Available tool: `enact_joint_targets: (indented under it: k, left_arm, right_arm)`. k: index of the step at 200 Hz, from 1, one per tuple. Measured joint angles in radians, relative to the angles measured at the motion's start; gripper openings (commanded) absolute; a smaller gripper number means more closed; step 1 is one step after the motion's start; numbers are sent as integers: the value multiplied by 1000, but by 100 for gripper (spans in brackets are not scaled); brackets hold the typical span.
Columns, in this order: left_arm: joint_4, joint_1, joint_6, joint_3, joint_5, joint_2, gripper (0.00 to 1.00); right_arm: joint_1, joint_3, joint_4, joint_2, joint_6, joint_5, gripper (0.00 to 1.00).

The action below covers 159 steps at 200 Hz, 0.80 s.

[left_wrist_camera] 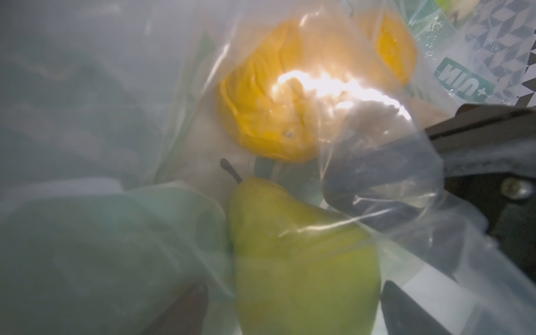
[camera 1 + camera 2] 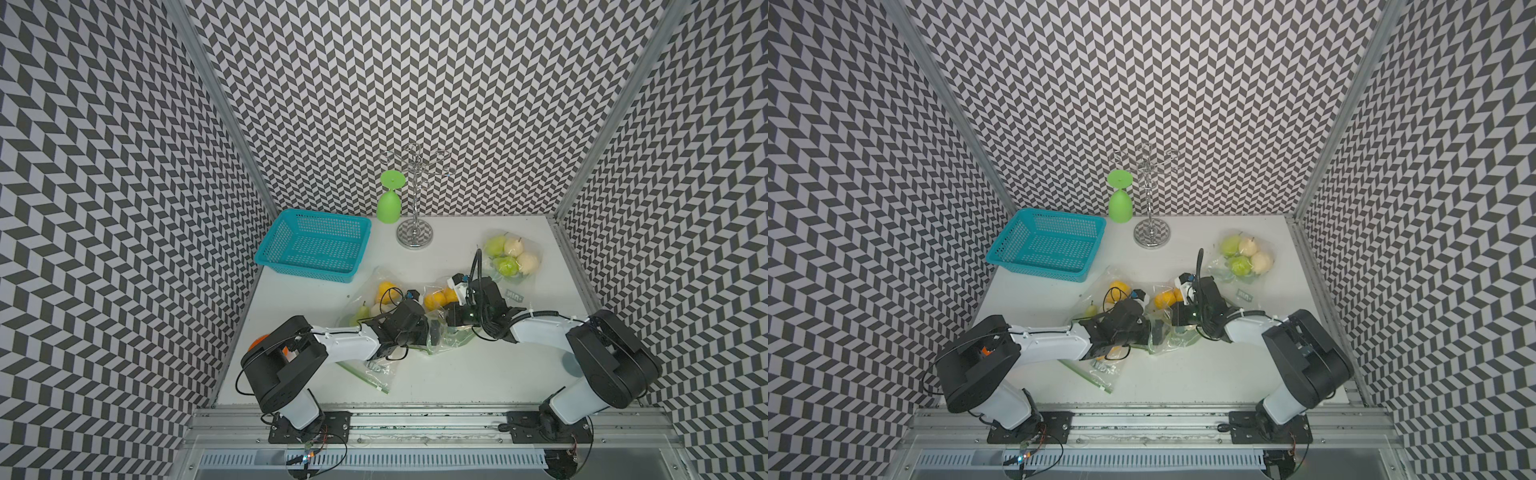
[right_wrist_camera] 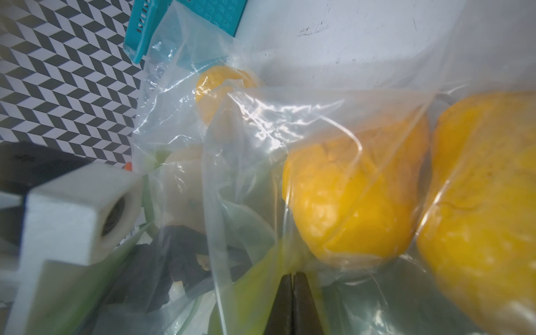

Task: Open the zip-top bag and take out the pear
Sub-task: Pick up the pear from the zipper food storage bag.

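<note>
Left wrist view has the green pear point(image 1: 304, 255) inside the zip-top bag point(image 2: 451, 338), and we see the left jaws spread on either side of it. Right jaws are pressed together, pinching the bag's edge. Bag lies at 4 o'clock from the teal basket point(image 2: 320, 249)

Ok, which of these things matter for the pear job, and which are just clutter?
Job: middle zip-top bag, green pear, left claw, right claw pinching the bag.
Clutter: teal basket, green goblet, metal rack, far fruit bag, fruit bag under left arm.
</note>
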Motion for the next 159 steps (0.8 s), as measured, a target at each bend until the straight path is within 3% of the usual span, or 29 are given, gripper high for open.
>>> enact_joint_targets:
  k: [159]
  left_arm:
    - [-70,0,36,86,-87,74,87]
  right_arm:
    - [-2,-34,39,-13,-10,-49,0]
